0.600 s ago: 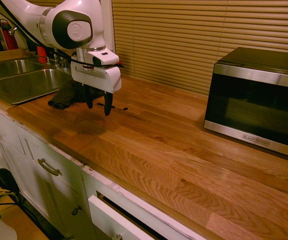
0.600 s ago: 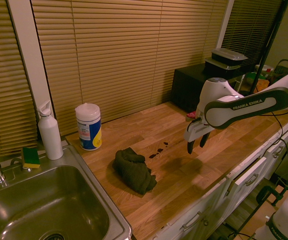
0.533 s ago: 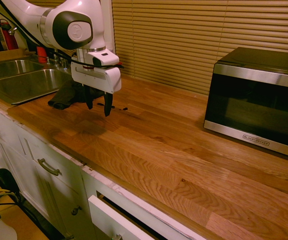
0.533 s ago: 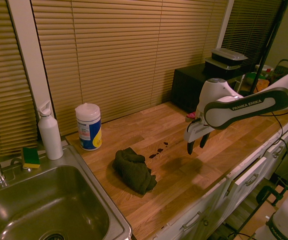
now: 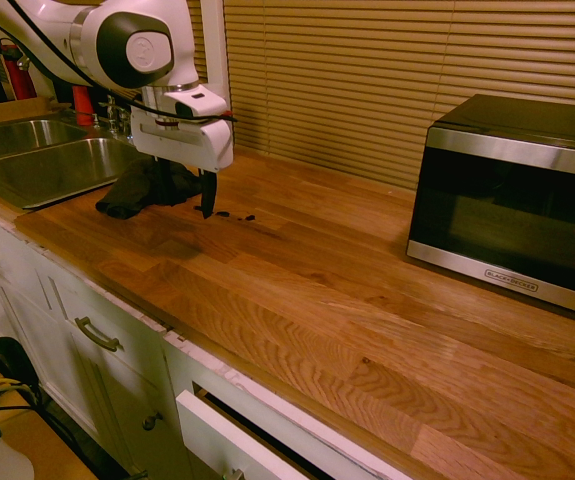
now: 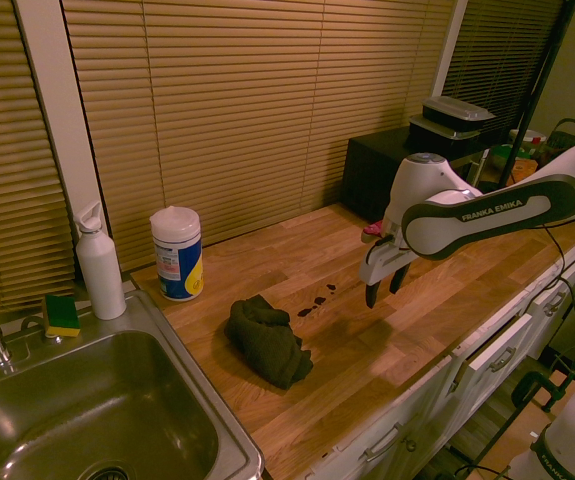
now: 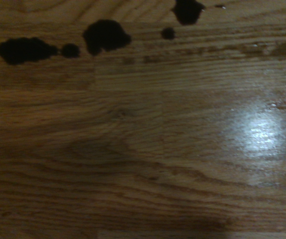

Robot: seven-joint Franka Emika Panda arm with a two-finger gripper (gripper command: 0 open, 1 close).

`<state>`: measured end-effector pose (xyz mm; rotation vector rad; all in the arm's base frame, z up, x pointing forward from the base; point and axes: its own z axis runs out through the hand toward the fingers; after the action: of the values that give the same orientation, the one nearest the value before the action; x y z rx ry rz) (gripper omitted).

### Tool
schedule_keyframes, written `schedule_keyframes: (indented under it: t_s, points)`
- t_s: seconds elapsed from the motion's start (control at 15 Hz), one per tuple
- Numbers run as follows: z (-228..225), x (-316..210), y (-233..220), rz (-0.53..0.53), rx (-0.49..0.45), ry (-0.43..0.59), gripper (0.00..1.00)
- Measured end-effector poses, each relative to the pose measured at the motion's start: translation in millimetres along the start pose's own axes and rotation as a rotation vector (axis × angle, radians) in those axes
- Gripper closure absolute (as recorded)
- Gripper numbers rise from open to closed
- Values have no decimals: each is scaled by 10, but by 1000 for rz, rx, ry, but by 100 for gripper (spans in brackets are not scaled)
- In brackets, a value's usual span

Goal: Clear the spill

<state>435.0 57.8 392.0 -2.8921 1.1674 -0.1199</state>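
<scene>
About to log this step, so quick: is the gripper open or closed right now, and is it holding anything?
Gripper: open, holding nothing, hanging above the wooden counter near the spill; the cloth lies untouched.

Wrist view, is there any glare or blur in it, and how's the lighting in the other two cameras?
Wrist view: a bright glare patch on the wooden counter, soft focus, the spill readable as dark blots. Both exterior views: dim amber light; the cloth loses detail.
</scene>
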Motion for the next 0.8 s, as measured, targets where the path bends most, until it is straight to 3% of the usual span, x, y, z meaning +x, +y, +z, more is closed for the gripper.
schedule_keyframes:
  t_s: [0.8]
  points:
    - [-300, -816, -1069, -46, 106, 20, 0]
